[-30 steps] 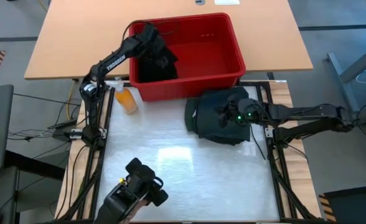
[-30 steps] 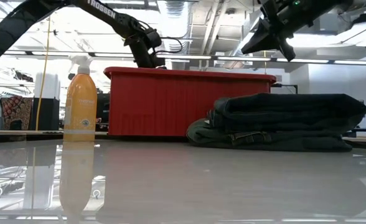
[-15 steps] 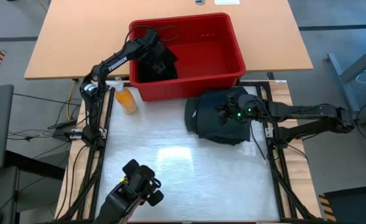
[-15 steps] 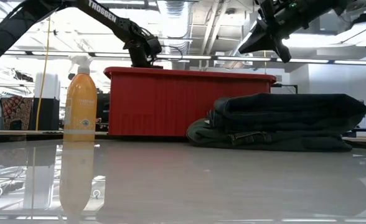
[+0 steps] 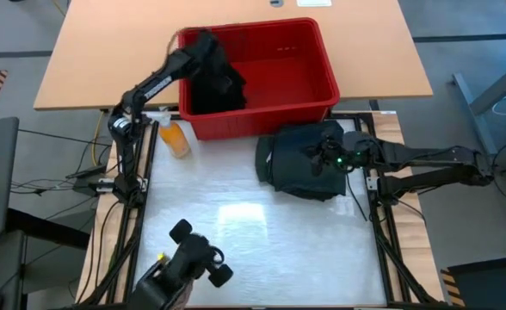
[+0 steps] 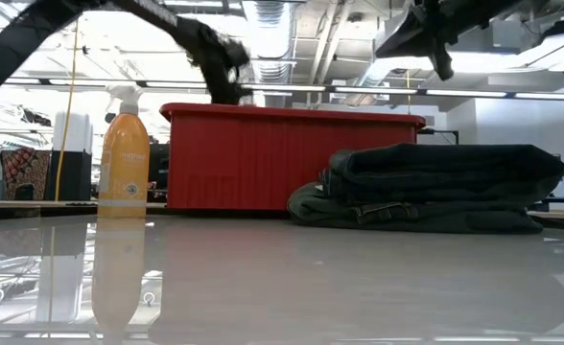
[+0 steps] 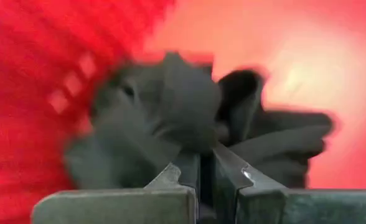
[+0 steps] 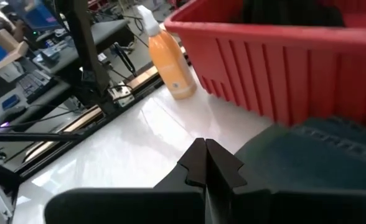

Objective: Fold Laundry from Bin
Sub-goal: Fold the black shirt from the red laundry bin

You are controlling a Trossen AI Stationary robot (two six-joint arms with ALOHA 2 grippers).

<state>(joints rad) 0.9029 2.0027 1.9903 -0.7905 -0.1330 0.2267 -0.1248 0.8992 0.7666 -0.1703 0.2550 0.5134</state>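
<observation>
Clamped on a bunch of soft black cloth, the left gripper [image 7: 205, 163] has its two grey metal fingers pressed nearly together, with the garment [image 7: 164, 118] puckering up in rounded folds just past their tips. From above, that gripper [image 5: 208, 53] sits inside the bin [image 5: 322, 60] at its left end, over the dark laundry [image 5: 214, 90] heaped there.

Nearest the low camera lies the glossy white work surface [image 6: 282, 287], smooth enough to mirror the room. On it stands an orange spray bottle [image 6: 124, 158], upright, with a white trigger head, just beside the bin's left front corner. To its right rests the folded stack [image 6: 435, 187]: a dark, denim-like piece on top of a dark green one, both flat slabs with rounded fold edges, touching each other and lying close against the bin's front wall. In the low view the stack's long axis runs left to right, parallel with that wall.

Above the stack hangs the right gripper [image 8: 206, 163], its black fingers shut tip to tip with nothing between them; from overhead it [image 5: 319, 160] hovers over the stack's middle.

Behind stands the bin, a red plastic rectangle with fine vertical ribs [image 8: 276, 74] and a thick rim, its long side running across the table. Farthest back is the tan wooden tabletop [image 5: 107, 52].
</observation>
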